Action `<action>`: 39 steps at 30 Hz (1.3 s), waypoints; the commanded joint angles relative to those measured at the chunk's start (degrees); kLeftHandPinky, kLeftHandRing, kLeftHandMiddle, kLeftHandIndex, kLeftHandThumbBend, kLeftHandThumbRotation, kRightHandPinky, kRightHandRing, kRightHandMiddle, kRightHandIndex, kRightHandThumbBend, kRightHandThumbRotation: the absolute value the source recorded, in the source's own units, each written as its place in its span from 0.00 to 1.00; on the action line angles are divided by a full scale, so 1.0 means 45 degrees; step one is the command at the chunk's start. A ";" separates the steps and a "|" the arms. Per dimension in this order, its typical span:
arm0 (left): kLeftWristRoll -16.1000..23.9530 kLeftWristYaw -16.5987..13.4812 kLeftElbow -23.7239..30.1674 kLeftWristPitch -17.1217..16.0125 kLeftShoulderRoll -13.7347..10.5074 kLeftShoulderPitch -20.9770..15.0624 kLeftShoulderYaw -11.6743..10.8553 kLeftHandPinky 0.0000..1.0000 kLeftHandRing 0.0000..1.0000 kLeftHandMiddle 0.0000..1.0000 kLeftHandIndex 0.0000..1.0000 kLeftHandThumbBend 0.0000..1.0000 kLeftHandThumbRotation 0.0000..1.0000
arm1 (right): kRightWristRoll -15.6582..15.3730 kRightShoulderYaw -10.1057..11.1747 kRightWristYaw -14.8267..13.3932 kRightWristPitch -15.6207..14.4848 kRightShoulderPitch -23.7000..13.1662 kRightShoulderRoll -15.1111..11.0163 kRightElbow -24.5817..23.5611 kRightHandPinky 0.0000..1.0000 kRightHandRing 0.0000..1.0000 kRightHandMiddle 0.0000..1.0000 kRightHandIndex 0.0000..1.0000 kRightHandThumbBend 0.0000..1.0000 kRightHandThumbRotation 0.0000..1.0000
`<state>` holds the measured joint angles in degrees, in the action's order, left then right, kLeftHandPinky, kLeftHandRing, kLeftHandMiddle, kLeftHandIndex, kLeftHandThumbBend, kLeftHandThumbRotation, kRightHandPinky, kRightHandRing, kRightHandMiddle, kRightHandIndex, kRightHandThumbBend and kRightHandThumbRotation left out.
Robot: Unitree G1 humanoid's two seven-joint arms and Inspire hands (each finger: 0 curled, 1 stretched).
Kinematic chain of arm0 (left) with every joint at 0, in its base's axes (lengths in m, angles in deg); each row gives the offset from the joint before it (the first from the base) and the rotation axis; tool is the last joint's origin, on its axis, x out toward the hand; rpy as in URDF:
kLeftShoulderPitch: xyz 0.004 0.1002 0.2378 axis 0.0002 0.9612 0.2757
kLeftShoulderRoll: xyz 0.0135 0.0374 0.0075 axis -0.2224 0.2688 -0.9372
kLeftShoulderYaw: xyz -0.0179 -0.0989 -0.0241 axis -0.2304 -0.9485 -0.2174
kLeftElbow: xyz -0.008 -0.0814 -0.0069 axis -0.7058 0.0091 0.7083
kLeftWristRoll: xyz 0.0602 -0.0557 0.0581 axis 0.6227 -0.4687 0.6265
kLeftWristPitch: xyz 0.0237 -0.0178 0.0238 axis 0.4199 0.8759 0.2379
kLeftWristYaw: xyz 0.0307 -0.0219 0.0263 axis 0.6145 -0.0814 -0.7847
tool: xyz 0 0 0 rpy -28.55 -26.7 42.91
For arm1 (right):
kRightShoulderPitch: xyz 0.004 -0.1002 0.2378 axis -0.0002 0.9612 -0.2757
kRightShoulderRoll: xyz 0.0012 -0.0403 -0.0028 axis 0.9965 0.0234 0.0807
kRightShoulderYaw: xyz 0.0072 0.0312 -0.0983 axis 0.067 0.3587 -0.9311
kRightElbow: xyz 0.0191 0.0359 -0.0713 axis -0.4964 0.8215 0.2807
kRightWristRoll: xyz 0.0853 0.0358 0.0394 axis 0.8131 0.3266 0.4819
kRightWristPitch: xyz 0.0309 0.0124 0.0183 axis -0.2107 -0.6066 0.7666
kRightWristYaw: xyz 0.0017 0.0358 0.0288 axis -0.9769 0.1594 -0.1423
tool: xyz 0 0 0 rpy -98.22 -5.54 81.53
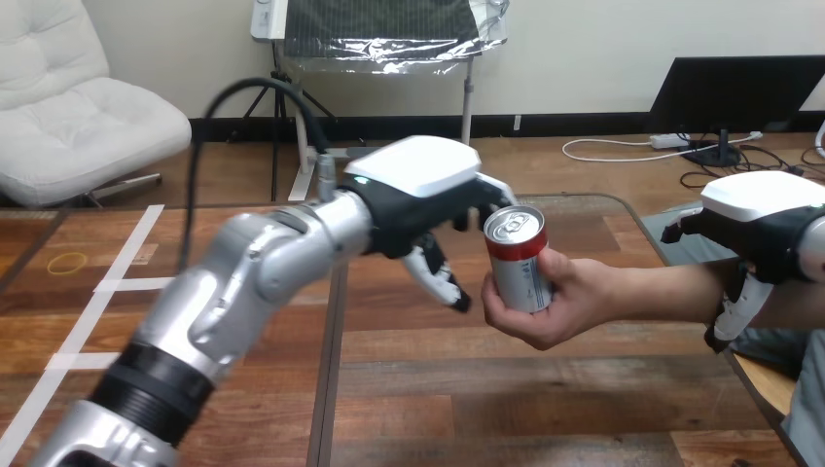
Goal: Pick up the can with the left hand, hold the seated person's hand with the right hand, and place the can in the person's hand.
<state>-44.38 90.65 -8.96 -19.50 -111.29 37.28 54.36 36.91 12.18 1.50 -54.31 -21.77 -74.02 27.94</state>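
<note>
Reaching in from seven o'clock, the silver left arm (253,263) ends mid-table, its left hand (418,199) palm-down, fingers loosely spread, thumb hanging apart from the can (516,263). At its three o'clock the can stands upright in the person's hand (555,302). Farther toward three o'clock, the right hand (754,229) holds its fingers open around the person's forearm (662,292).
</note>
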 commanded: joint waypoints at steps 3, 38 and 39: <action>-0.0550 -0.0329 0.0032 0.0132 -0.0917 0.0002 -0.1038 0.58 0.66 0.70 0.75 0.73 0.14 | 0.0138 0.0908 0.0086 -0.0380 -0.0385 -0.0691 -0.0867 0.86 0.89 0.89 0.86 0.82 0.01; -0.2921 -0.1315 0.1558 -0.0783 -0.3088 0.2620 -0.3876 0.67 0.72 0.75 0.76 0.71 0.10 | 0.1262 0.2990 0.0796 -0.2190 0.1511 -0.0909 -0.3868 0.83 0.88 0.90 0.85 0.79 0.00; -0.3068 -0.1377 0.1617 -0.0848 -0.3111 0.2797 -0.4010 0.67 0.72 0.75 0.76 0.71 0.11 | 0.1330 0.3133 0.0835 -0.2335 0.1643 -0.0883 -0.4151 0.83 0.88 0.90 0.85 0.79 0.00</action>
<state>-55.81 86.17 -5.37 -21.88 -124.21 48.64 39.42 41.64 21.73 4.99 -62.85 -14.54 -76.67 15.51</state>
